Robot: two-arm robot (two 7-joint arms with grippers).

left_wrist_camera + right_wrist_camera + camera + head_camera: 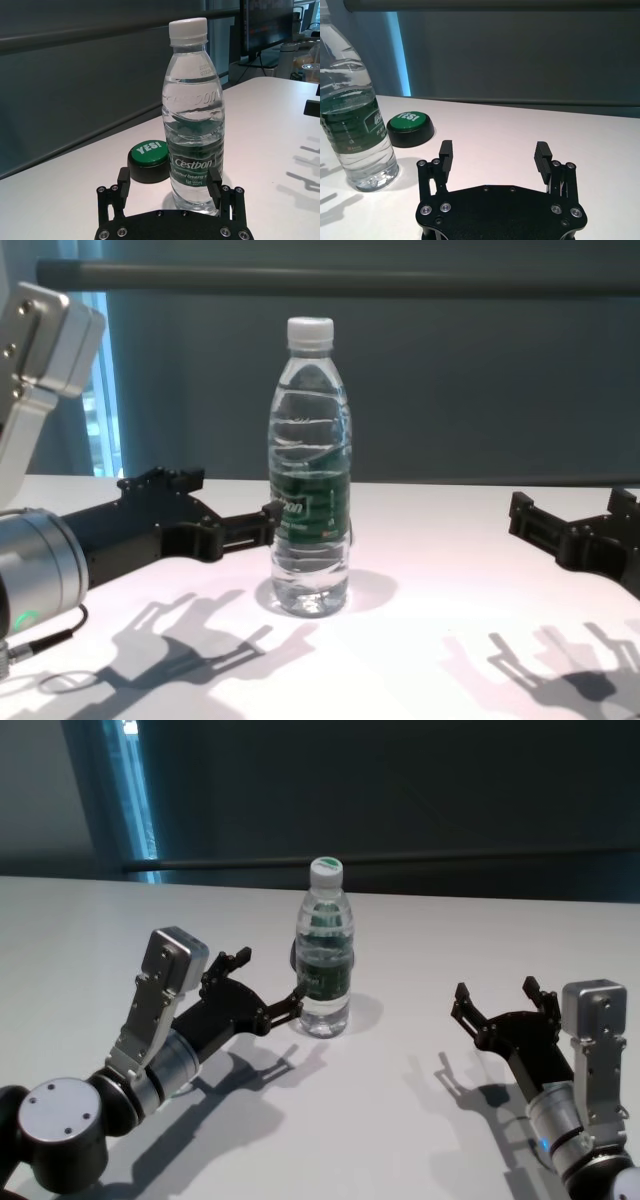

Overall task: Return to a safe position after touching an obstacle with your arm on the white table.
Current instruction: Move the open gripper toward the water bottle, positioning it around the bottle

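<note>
The obstacle, a clear water bottle (325, 955) with a white cap and green label, stands upright on the white table (450, 940). My left gripper (268, 978) is open just left of it, low over the table. One fingertip (296, 996) rests against the bottle's lower side at the label. In the left wrist view the bottle (194, 125) rises right in front of that finger (215, 179). My right gripper (495, 992) is open with nothing between its fingers, well to the right of the bottle, as the right wrist view (494, 150) confirms.
A green "YES!" button on a black base (148, 160) sits on the table just behind the bottle, also visible in the right wrist view (410, 127). A dark wall and rail run behind the table's far edge.
</note>
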